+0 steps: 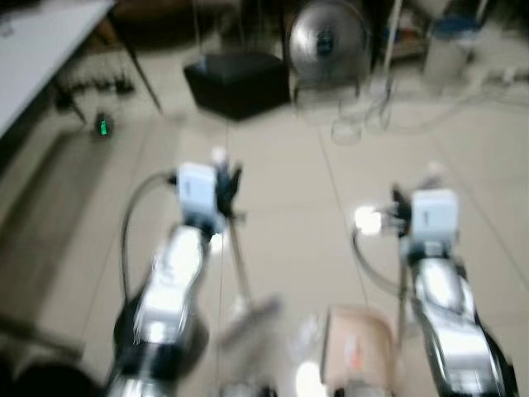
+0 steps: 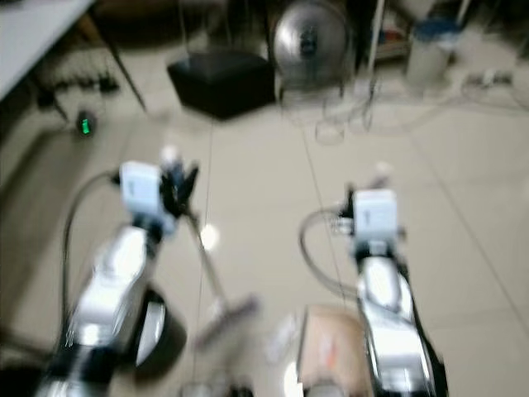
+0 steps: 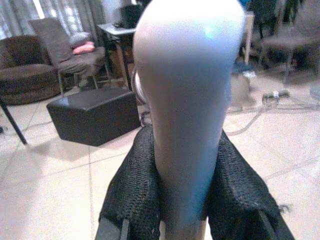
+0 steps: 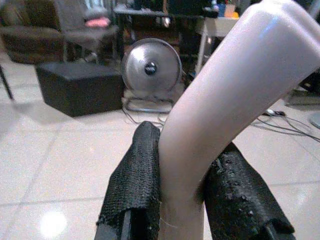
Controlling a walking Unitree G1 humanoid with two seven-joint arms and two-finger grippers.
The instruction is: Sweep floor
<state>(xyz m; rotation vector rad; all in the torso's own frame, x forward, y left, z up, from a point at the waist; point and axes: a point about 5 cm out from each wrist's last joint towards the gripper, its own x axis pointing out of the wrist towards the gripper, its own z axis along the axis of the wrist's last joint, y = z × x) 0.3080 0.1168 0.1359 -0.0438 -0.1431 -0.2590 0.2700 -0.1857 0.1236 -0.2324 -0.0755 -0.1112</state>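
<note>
A: Where's the sweeping gear?

B: The left end effector [image 3: 182, 200] is clenched on the pale rounded plastic handle of a broom [image 3: 187, 100]; its thin shaft slants down to the blurred brush head [image 1: 248, 318] on the glossy beige tiled floor [image 1: 297, 215] between the arms. The right end effector [image 4: 182, 197] is clamped on a bent pinkish handle [image 4: 220, 110], which I judge belongs to the tan dustpan [image 1: 357, 343] just beside the brush.

A: What could go wrong?

B: The head views are blurred, so aim is uncertain. Ahead sit a black box-shaped ottoman [image 1: 238, 81], a round silver floor fan [image 1: 328, 40] and loose cables [image 1: 364, 116]; a long stroke could snag those.
</note>
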